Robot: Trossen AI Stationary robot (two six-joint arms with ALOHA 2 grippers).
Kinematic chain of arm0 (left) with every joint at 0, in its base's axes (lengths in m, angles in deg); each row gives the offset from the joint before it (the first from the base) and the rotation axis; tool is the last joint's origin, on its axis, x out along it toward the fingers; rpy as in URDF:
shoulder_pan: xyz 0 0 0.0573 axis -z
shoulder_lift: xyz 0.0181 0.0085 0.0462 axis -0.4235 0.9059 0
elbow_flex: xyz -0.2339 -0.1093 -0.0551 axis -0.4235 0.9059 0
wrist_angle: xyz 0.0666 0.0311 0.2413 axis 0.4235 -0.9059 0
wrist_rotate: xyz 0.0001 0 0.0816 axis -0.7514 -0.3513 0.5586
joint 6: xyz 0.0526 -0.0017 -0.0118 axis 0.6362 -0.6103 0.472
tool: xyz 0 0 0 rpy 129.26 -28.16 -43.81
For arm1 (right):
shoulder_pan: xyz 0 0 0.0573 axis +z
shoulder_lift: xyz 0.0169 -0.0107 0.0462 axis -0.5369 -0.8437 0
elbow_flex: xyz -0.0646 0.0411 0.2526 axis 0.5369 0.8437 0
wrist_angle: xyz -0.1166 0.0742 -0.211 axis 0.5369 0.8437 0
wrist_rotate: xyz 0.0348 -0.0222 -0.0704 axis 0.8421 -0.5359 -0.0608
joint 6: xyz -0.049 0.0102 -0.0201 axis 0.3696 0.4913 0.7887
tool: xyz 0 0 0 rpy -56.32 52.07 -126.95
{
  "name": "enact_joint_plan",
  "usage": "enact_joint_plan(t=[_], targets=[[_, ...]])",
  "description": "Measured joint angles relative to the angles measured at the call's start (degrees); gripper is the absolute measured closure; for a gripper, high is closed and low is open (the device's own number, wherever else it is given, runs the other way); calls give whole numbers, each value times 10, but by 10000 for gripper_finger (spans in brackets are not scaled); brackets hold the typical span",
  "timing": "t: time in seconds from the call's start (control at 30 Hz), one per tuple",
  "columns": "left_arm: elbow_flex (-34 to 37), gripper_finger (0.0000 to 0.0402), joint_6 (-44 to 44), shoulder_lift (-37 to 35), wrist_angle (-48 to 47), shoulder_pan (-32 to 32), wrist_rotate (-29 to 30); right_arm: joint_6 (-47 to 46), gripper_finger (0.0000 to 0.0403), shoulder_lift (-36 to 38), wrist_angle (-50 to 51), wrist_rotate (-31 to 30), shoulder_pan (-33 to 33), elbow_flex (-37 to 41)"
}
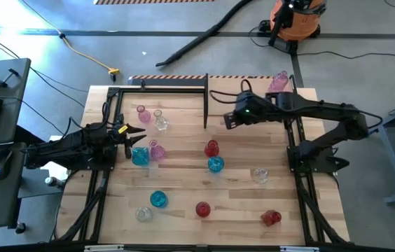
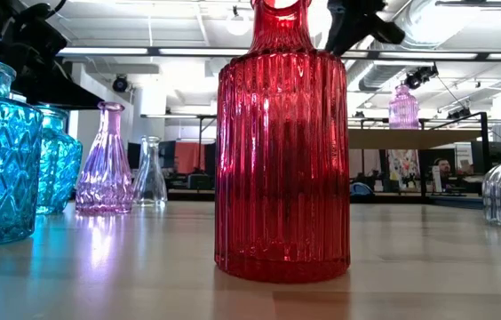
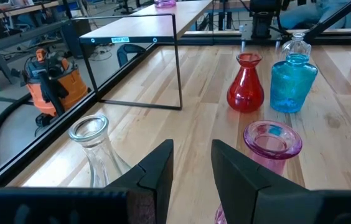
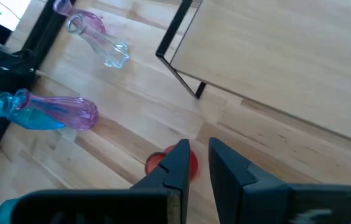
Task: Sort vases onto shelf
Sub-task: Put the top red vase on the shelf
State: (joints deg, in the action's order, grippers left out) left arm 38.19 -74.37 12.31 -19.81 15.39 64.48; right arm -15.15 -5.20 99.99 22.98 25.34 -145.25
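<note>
Several small glass vases stand on their bases on the wooden table: pink (image 1: 141, 110), clear (image 1: 160, 120), blue (image 1: 139, 155), red (image 1: 211, 148), blue (image 1: 215, 164), and others nearer. One red vase (image 1: 271, 218) lies on its side. A pink vase (image 1: 278, 80) stands on the shelf (image 1: 257, 84) at the far side. My right gripper (image 1: 229, 120) hangs shut and empty, high over the table by the shelf's near left corner, above the red vase (image 4: 157, 163). My left gripper (image 1: 131, 131) waits open at the left edge, between a clear vase (image 3: 91, 134) and a pink one (image 3: 272, 138).
A black rail lies along the far left edge of the table, beside the shelf's black leg (image 4: 182, 68). Black rails run along both table sides. An orange vacuum (image 1: 295, 17) and hose lie on the floor beyond. Bare wood lies between the vases mid-table.
</note>
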Motion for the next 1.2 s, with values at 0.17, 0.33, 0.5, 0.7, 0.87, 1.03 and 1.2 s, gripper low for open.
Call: enact_joint_plan(t=[0.17, 0.33, 0.5, 0.7, 0.87, 1.03, 1.2], targets=[[0, 300, 0, 0, 0, 0, 0, 4, 363, 58, -44, 15, 0, 73], [0, 300, -1, 0, 0, 0, 0, -7, 363, 96, -77, 36, 0, 136], [0, 300, -1, 0, 0, 0, 0, -7, 363, 113, -113, 62, 0, 183], [0, 300, 0, 0, 0, 0, 0, -5, 363, 114, -178, 99, 0, 238], [0, 300, -1, 0, 0, 0, 0, -8, 363, 114, -243, 130, 0, 281], [0, 300, -1, 0, 0, 0, 0, -9, 363, 113, -303, 140, 0, 313], [0, 300, 0, 0, 0, 0, 0, -9, 363, 111, -359, 145, 0, 342]])
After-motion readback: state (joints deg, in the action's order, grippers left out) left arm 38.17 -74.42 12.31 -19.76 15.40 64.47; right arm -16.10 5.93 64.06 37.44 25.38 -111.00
